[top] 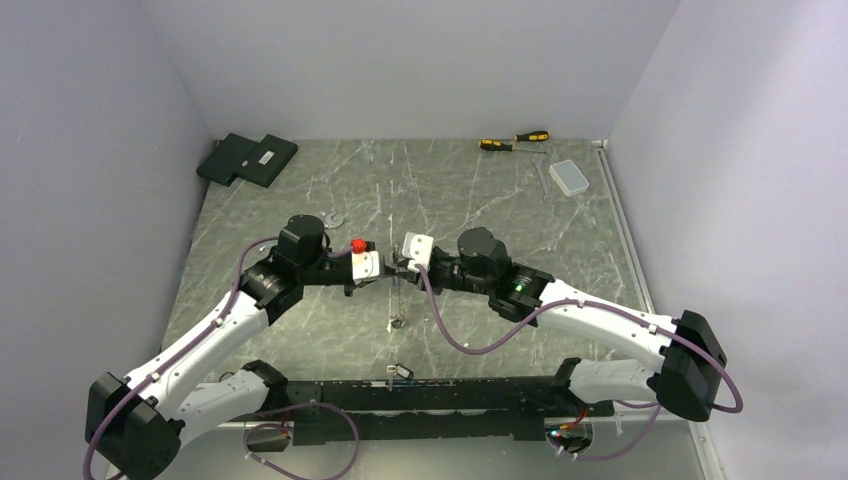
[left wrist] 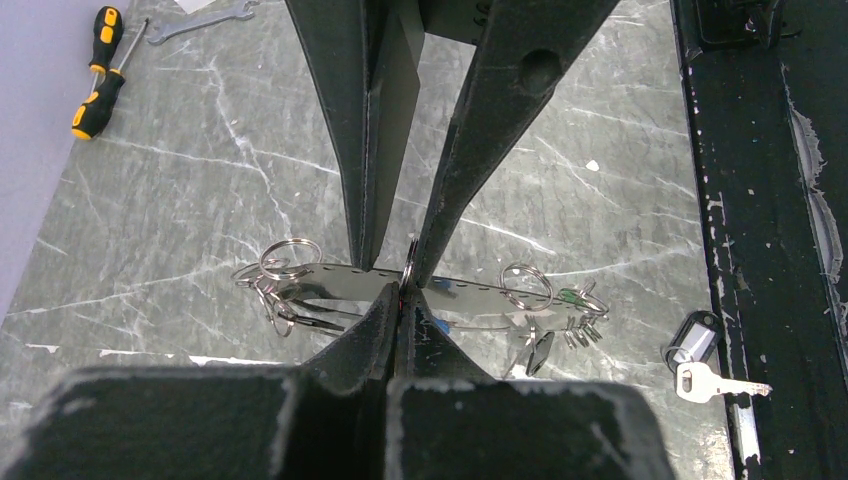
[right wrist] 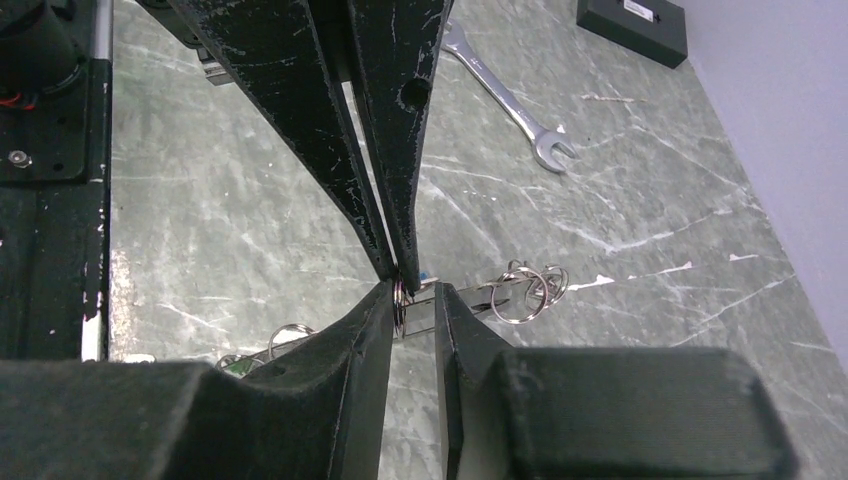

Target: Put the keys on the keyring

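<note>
Keyring [top: 394,300] lies crosswise to both my grippers, its long axis running from the far side of the table [top: 450,200] toward my bases, while my two arms point at each other and meet over its middle. My left gripper [left wrist: 402,298] is closed tight, pinching the edge of one small split ring [right wrist: 400,298] of the keyring at its very tips. My right gripper [right wrist: 415,295] comes in nose to nose from the opposite side, fingers narrow but with a slit between them. The same ring stands in that slit against one finger, and I judge it has not yet clamped. Neither arm is nearer, since both tips share that ring. The green key [left wrist: 575,297] sits at the near end of the keyring, toward the base rail [top: 440,395]; the blue key I cannot pick out for certain. The keyring hangs from my gripper tips, well above the table. A silver key [left wrist: 715,380] with a black fob lies apart by the rail. As for writing, the black box [top: 250,158] carries a white label too small to read, and I see no brand on the wrench [right wrist: 505,100] or the screwdrivers [top: 513,140]
</note>
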Tool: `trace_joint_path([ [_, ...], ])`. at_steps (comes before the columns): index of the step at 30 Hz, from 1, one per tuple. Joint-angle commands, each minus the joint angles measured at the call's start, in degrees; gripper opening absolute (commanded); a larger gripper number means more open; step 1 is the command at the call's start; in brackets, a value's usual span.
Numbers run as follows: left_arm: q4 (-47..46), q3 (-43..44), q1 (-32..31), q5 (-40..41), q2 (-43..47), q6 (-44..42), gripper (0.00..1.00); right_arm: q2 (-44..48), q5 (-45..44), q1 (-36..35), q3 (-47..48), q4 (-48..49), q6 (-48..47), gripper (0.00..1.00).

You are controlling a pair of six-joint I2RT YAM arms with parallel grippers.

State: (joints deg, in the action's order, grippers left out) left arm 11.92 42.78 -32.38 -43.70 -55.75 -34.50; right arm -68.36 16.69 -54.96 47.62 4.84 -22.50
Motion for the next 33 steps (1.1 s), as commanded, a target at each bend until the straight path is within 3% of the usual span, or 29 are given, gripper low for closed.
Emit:
trace_joint_path([
  [1, -2.0, 2.9, -0.1, -1.3, 0.5, -0.9, 0.0, 1.6, -0.4, -0.1, 0.5, 3.5, -0.2, 0.23],
  [9, -2.0, 2.8, -0.1, -0.9, 0.9, -0.9, 0.0, 0.4, -0.1, -0.1, 0.6, 3.4, -0.7, 0.01],
  [15, -1.8, 2.8, 0.0, -0.3, 1.1, -0.9, 0.0, 1.3, -0.5, -0.1, -0.8, 5.6, -0.6, 0.0],
  [16, -1.9, 2.8, 0.0, -0.1, 1.3, -0.9, 0.02, 1.8, -0.6, -0.1, -1.5, 6.6, -0.3, 0.0],
  [18, -2.2, 2.5, 0.0, 0.3, 1.8, -0.7, 0.21, 2.8, -0.6, -0.1, -2.9, 9.0, -0.1, 0.0],
  [20, -2.2, 2.2, 0.0, 1.2, 2.7, -0.8, 0.32, 3.8, -0.6, -0.1, -3.8, 10.2, 0.1, 0.0],
  [24, -2.8, 1.4, -0.1, 2.1, 4.2, -0.8, 0.47, 5.7, -1.0, -0.1, -5.5, 12.7, 0.4, 0.0],
  [33, -1.7, 1.7, -0.1, 0.1, 3.6, -1.3, 0.52, 8.2, -1.7, 0.0, -5.8, 14.2, 0.5, 0.0],
])
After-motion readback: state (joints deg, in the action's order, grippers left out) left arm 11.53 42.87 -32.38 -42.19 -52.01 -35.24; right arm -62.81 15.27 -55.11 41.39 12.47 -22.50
